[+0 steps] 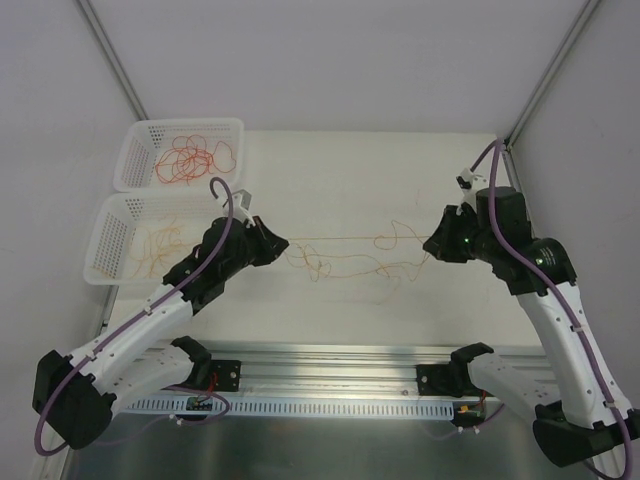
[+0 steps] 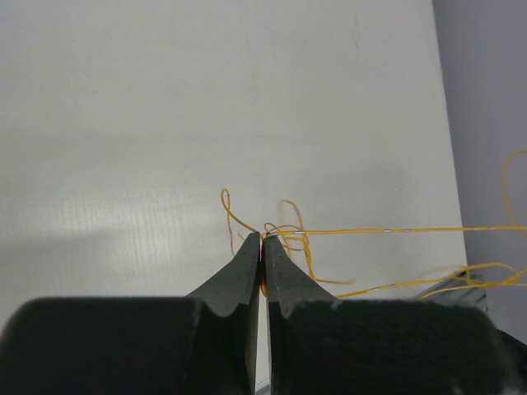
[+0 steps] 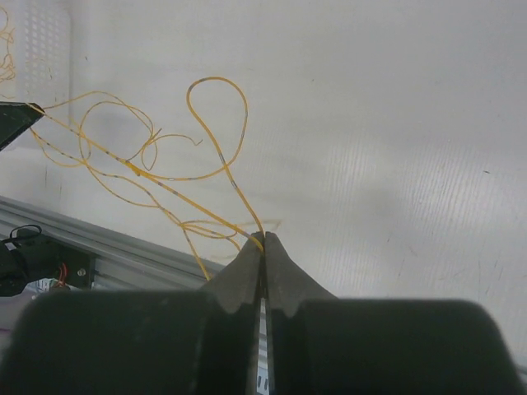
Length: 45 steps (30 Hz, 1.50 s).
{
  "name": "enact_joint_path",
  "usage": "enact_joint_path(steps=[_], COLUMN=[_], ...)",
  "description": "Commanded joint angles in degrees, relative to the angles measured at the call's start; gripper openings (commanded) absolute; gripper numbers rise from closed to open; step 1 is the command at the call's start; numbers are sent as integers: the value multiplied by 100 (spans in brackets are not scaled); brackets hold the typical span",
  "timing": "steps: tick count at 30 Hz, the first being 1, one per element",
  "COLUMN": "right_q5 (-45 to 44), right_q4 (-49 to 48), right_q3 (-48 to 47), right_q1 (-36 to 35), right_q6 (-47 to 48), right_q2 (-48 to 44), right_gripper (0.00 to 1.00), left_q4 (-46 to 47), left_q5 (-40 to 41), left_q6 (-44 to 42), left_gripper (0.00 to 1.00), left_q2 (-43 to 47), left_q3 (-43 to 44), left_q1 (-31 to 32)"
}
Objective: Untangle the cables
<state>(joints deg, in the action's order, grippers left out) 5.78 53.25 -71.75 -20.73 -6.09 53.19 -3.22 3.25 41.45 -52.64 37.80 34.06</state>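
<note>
Thin yellow-orange cables (image 1: 340, 239) stretch in loose loops above the white table between my two grippers. My left gripper (image 1: 284, 246) is shut on one end of them; the left wrist view shows its tips (image 2: 262, 237) pinching the strands (image 2: 370, 231), which run off to the right. My right gripper (image 1: 433, 246) is shut on the other end. In the right wrist view its tips (image 3: 263, 237) clamp a strand (image 3: 216, 80) that curls up into a loop and trails left. Slack loops hang between the two grips.
Two white mesh baskets stand at the far left. The farther one (image 1: 135, 150) holds red-orange cables (image 1: 192, 157), the nearer one (image 1: 100, 240) yellow-orange cables (image 1: 155, 248). An aluminium rail (image 1: 330, 365) runs along the near table edge.
</note>
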Motion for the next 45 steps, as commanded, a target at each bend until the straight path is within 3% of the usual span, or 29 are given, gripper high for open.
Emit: enact_joint_path(steps=[1,7,12,15,22,25,30,38,41,44,45], right_q5=[-344,1144,786,775,846,495,-279,71,178,82,38], right_q4=[344,-824,-1116,-1124,-2020,-2328,-2732,-3443,-3567,-3507,-3445], right_q3=[45,1513,2068,2103,2384,2419,2613,2666,2701,2727,2719], right_q1=[324,289,254,254,-255,-633,-713,-722,-722,-722,-722], right_q6=[292,-225,-182,-68,-401,-542,-578,-332,-323,-262,-166], right_q2=[-63,86,367,455,805,1157,1896,2916,3153,3154,3110], right_gripper=[4,20,13,14,56,59,58,54,48,30,18], left_q4=[-1137,-847,-864,-882,-882,-882,-882,-917,-952,-978,-996], left_q5=[828,-745,-529,-456,-667,-667,-676,-676,-597,-474,-439], left_q6=[-251,-506,-550,-568,-542,-515,-489,-410,-401,-454,-506], left_gripper=[0,0,0,0,0,0,0,0,0,0,0], left_q2=[-167,-510,-257,-45,-106,-88,17,193,228,237,237], left_q3=[-116,122,-26,-97,-54,-62,-97,-194,-212,-186,-168], left_q1=[-436,-383,-277,-277,-277,-277,-277,-277,-286,-286,-286])
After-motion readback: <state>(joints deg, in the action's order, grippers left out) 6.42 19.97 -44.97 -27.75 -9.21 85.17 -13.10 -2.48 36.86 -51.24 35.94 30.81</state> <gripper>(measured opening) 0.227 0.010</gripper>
